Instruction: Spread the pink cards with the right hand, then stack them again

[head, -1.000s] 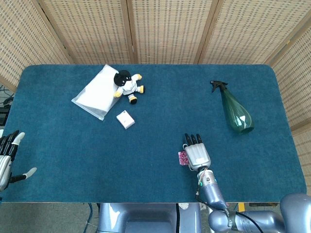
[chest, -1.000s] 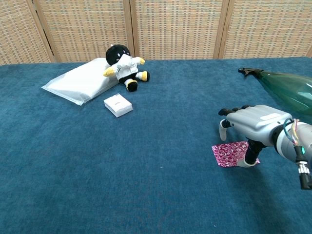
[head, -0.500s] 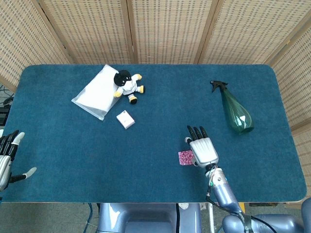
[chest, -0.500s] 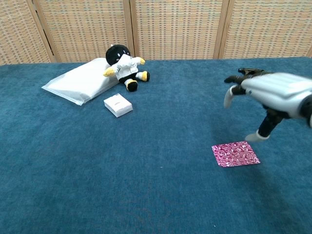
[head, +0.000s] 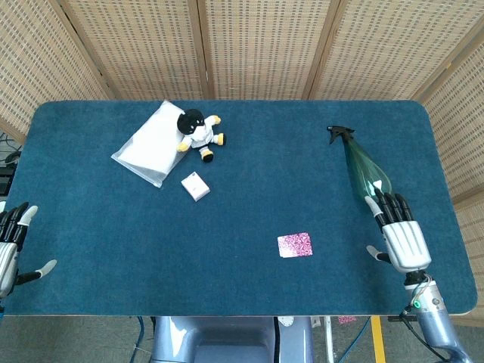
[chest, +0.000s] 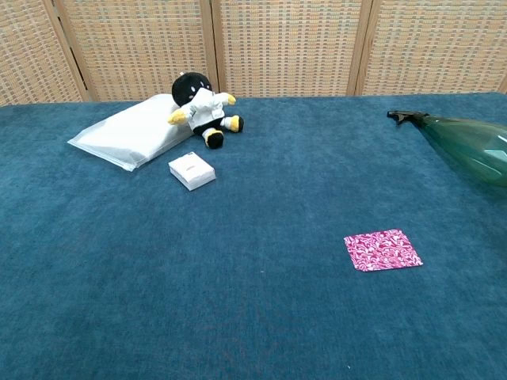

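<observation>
Both hands are spread and hold nothing. The right hand (head: pixel 401 236) hovers palm down at 4 o'clock on the blue felt table (head: pixel 249 189), fingers toward the lying green glass spray bottle (head: pixel 366 171). The left hand (head: pixel 10 243) waits at 8 o'clock. One second ago the right hand pressed the stacked pink patterned cards (head: pixel 295 244); now they lie free at 5 o'clock. No writing is readable.

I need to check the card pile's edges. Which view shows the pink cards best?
The chest view: the pink cards lie closer and larger there, patterned top and edges clear, nothing covering them. The head view shows the same pile from above, small, with the right hand well off to the side.
</observation>
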Robot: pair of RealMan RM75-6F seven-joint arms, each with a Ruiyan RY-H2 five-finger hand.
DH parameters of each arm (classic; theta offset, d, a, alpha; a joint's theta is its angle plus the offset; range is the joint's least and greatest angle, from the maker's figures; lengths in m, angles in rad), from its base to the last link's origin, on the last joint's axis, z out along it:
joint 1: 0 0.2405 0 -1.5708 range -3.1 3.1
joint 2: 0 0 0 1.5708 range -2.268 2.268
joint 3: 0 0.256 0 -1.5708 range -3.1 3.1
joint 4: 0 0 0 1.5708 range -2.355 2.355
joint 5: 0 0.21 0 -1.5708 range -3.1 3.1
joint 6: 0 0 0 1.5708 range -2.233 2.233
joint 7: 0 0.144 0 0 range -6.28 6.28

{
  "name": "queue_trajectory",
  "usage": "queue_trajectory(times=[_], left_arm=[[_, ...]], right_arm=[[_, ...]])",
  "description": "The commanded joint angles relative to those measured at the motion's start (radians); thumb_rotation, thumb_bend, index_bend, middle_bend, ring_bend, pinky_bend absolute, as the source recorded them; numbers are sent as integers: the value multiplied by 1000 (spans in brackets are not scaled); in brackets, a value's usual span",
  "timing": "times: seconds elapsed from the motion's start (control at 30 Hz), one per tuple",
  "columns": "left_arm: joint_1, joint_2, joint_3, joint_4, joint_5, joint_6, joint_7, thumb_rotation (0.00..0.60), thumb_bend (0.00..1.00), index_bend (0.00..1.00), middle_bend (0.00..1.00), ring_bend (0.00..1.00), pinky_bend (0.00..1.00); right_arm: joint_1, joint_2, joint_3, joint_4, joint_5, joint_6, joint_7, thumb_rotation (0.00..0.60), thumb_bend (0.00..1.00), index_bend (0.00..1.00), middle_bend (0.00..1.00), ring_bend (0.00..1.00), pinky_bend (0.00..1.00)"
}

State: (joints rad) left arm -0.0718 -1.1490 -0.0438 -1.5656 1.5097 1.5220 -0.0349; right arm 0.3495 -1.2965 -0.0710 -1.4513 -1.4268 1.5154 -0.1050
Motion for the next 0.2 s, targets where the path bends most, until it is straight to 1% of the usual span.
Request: queue_trajectory(times=[0.03,0.13,0.2], left_arm=[[1,-5,-3,2,-3,3,12,600,0,0,0,0,0],[2,-8,-3,4,-5,6,26,600,0,0,0,0,0],[5,-10,-3,7,-3,11,24,600,0,0,0,0,0]], right_arm=[[-85,35,-39,-22,-40,65,52,600,0,0,0,0,0],[-116,32,-42,-9,-57,79,74,600,0,0,0,0,0],[-128,31,-34,-1,-49,78,99,600,0,0,0,0,0]])
